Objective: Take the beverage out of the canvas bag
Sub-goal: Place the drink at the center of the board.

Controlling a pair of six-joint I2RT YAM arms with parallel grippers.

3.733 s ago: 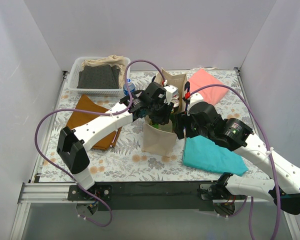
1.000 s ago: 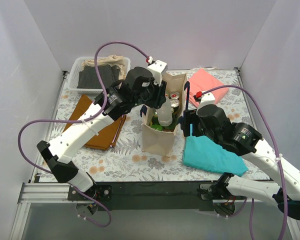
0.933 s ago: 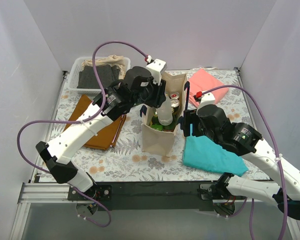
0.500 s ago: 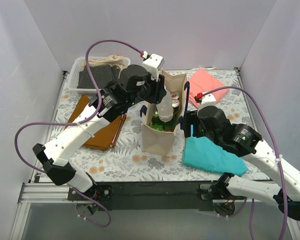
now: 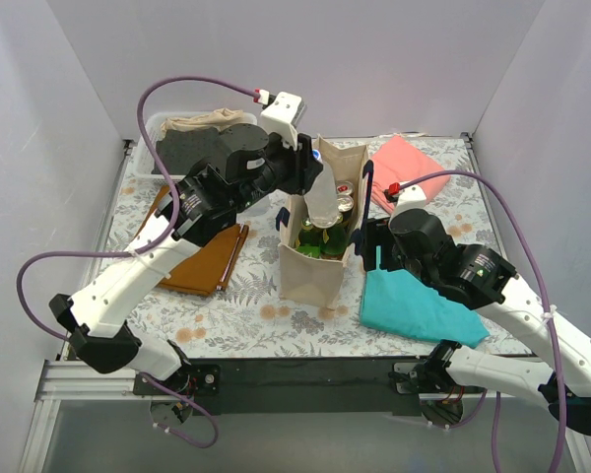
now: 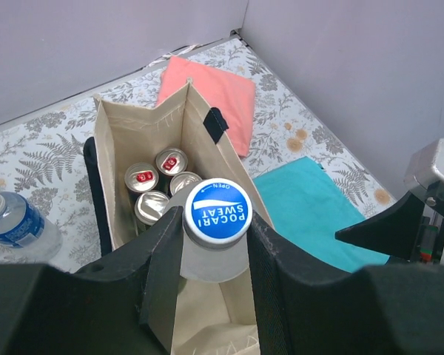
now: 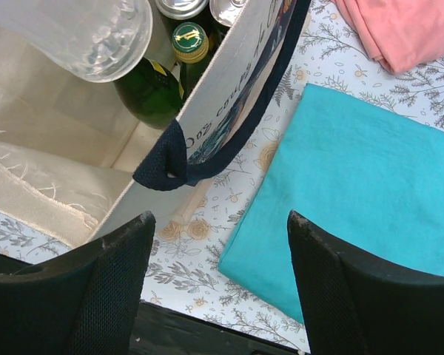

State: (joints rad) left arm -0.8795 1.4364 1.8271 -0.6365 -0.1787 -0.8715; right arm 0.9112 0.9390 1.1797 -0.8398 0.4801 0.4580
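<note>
Above the canvas bag (image 5: 313, 268) opening, left gripper (image 6: 213, 248) clamps the Pocari Sweat bottle (image 5: 323, 202), lifted mostly clear. Left to do, I judge: carry it aside and set it down. Right gripper (image 7: 220, 222) is spread apart, empty, beside the navy handle (image 7: 207, 166) — cans (image 6: 159, 188) sit inside

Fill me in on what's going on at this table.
The left pincer is shut on a clear bottle with a blue cap and holds it over the open mouth of the canvas bag. Several cans and green bottles stand inside the bag. The right pincer is open beside the bag, with the navy handle beyond its fingertips, ungripped.
</note>
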